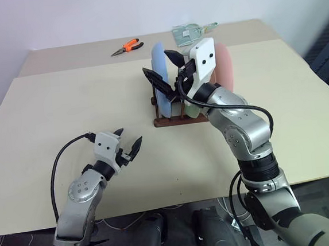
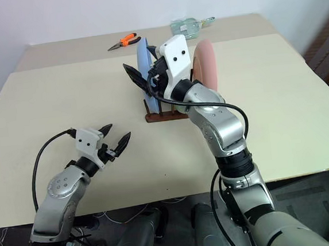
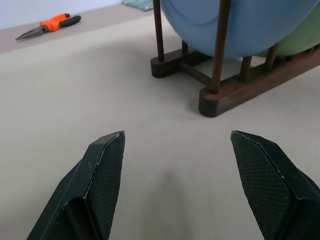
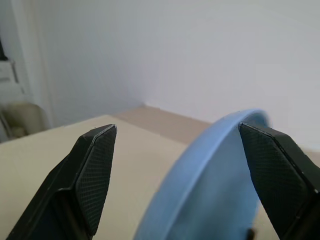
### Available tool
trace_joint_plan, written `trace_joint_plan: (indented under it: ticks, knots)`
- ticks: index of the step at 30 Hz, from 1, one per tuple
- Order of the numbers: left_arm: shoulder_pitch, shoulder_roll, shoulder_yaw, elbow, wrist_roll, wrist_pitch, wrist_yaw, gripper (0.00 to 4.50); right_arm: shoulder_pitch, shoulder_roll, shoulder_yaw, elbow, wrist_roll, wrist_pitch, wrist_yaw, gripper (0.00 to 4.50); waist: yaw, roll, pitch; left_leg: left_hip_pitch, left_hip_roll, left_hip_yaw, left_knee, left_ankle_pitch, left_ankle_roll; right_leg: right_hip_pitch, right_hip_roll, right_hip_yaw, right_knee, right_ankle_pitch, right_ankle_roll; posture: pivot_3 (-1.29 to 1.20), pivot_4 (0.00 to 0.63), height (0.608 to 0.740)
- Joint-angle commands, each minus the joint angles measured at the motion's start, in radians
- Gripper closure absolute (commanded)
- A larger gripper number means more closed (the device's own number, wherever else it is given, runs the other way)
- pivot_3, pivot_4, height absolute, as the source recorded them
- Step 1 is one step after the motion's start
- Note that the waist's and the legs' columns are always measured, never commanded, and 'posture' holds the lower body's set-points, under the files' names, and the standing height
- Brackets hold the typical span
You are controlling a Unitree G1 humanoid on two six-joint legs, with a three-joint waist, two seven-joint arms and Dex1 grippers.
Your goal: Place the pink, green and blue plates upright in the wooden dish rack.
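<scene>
- Nearest us, our left gripper hovers low over the cream table, its fingers spread wide and holding nothing.
- Our right gripper is raised at the wooden dish rack, its jaws wide apart on either side of the blue plate's upper rim, not pinching it.
- The blue plate, the green plate and the pink plate all stand upright in the rack.
- Orange-handled pliers lie well behind the rack.
</scene>
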Motion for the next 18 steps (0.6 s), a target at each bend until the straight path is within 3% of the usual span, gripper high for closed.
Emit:
trace_joint_plan:
  ticks: [1,4,8,12,15,18]
  knots:
    - [-0.022,0.004,0.012,-0.024,0.005,-0.023,-0.006,1.02,-0.070,-0.065,-0.059,-0.046,-0.022,-0.046,0.034,0.55,0.001,0.000,0.000,0.000,0.000,0.000,0.000,0.000,0.000,0.000,0.000,0.000,0.000,0.000,0.000,0.00,0.150,0.729]
    - [-0.034,0.009,0.025,-0.014,-0.005,-0.020,-0.011,1.02,-0.106,-0.121,-0.132,-0.052,0.028,-0.006,0.066,0.55,0.008,0.000,0.001,-0.001,0.000,0.000,0.001,0.000,0.000,0.000,0.000,0.000,0.000,0.000,0.000,0.00,0.150,0.729]
    - [-0.047,0.016,0.009,0.012,0.015,-0.041,-0.025,1.02,-0.075,-0.192,-0.135,-0.079,-0.001,-0.056,0.121,0.55,0.005,0.000,0.000,-0.001,0.000,-0.001,0.000,0.000,0.000,0.001,0.000,-0.001,-0.004,0.000,0.000,0.00,0.150,0.729]
    - [-0.061,0.026,0.052,0.040,0.023,-0.063,-0.009,1.02,-0.064,-0.293,-0.269,-0.033,-0.014,-0.106,0.115,0.55,0.008,0.001,0.001,-0.001,0.000,0.000,0.000,0.000,0.001,0.001,-0.001,-0.001,-0.004,0.000,0.000,0.00,0.150,0.729]
    - [-0.065,0.062,0.119,0.105,0.052,-0.099,0.014,1.02,0.028,-0.454,-0.377,0.071,-0.057,-0.157,0.159,0.55,0.020,0.001,0.001,-0.002,0.000,-0.002,0.000,0.000,0.001,0.004,-0.001,-0.004,-0.009,0.000,0.000,0.00,0.150,0.729]
    - [-0.059,0.102,0.193,0.178,0.049,-0.122,0.021,1.02,0.170,-0.546,-0.464,0.160,-0.040,-0.183,0.226,0.55,0.032,0.000,0.001,-0.001,0.000,-0.002,0.000,-0.002,0.003,0.006,-0.001,-0.004,-0.014,0.000,0.000,0.00,0.150,0.729]
